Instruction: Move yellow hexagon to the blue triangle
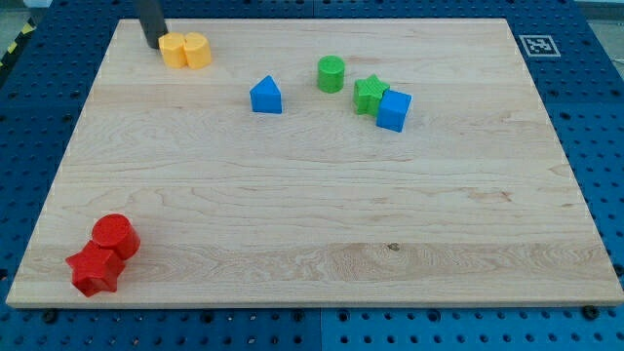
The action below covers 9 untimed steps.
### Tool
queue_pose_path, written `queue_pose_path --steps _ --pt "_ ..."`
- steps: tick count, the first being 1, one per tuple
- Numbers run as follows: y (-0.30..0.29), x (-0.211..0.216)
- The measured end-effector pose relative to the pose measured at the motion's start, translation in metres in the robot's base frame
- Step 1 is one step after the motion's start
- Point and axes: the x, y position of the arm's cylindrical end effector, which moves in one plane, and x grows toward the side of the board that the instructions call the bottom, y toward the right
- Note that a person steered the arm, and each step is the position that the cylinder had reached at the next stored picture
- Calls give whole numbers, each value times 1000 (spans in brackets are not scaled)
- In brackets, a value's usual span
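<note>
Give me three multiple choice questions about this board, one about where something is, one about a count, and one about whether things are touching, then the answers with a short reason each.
1. Where is my tip?
A. At the view's top left, just left of the yellow blocks
B. Beside the red blocks at the bottom left
C. Between the green cylinder and the blue cube

2. How many blue blocks are on the board?
A. One
B. Two
C. Three

3. How does the green star stand to the blue cube?
A. Far apart
B. Stacked on top of it
C. Right against it

Answers:
1. A, the rod ends next to the yellow hexagon, which sits against a second yellow block.
2. B, only the blue triangle and the blue cube are blue.
3. C, no gap shows between star and cube.
</note>
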Motion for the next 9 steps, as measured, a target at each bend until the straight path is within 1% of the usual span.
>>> queue_pose_path --steps 1,2,3,5,6,8,9 --pt "15 13" --pt "18 22" --pt "18 46" --pt "7 72" --pt "1 80" --pt "2 80" --pt "15 74"
